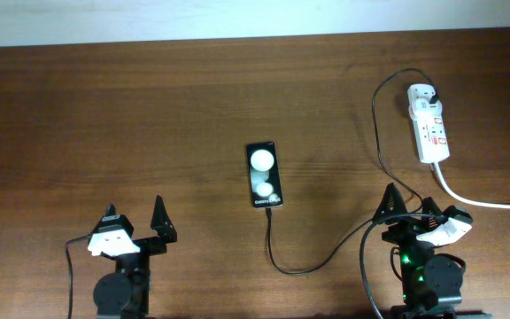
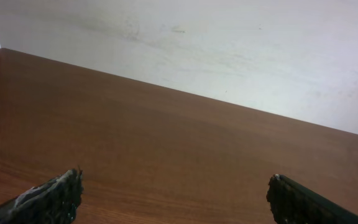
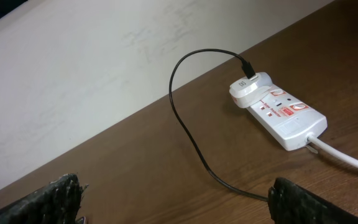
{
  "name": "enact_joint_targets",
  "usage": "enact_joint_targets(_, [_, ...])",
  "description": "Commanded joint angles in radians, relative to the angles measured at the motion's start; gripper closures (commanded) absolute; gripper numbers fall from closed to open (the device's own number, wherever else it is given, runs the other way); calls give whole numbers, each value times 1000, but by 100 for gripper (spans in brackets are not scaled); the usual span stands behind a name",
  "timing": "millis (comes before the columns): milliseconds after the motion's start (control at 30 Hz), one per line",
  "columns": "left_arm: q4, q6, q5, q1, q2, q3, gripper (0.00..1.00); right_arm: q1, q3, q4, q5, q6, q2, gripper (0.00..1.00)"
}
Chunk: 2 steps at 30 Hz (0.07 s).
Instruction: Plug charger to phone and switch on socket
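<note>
The phone (image 1: 263, 175), a black slab with two white discs, lies flat at the table's middle. The charger's thin black cable (image 1: 301, 268) meets the phone's near end, loops right and runs up to its plug (image 1: 435, 92) at the far end of the socket (image 1: 429, 126), a white power strip at the back right. The right wrist view shows the socket (image 3: 286, 114), the cable (image 3: 186, 132) and the plug (image 3: 247, 65) in a white adapter. My left gripper (image 1: 134, 214) (image 2: 174, 186) is open and empty at the near left. My right gripper (image 1: 410, 204) (image 3: 174, 190) is open and empty, near the cable.
The socket's thick white cord (image 1: 490, 205) (image 3: 347, 159) runs off to the right edge. A pale wall (image 2: 229, 50) stands behind the table's far edge. Bare wood lies left of the phone.
</note>
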Motion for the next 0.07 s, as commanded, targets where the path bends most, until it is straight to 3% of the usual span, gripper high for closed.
enact_joint_targets(0, [2,10,11,5,-5,-7,1,6,-6,-5,5,-6,-11,2])
enact_joint_targets(33, [2,10,11,5,-5,-7,1,6,-6,-5,5,-6,-11,2])
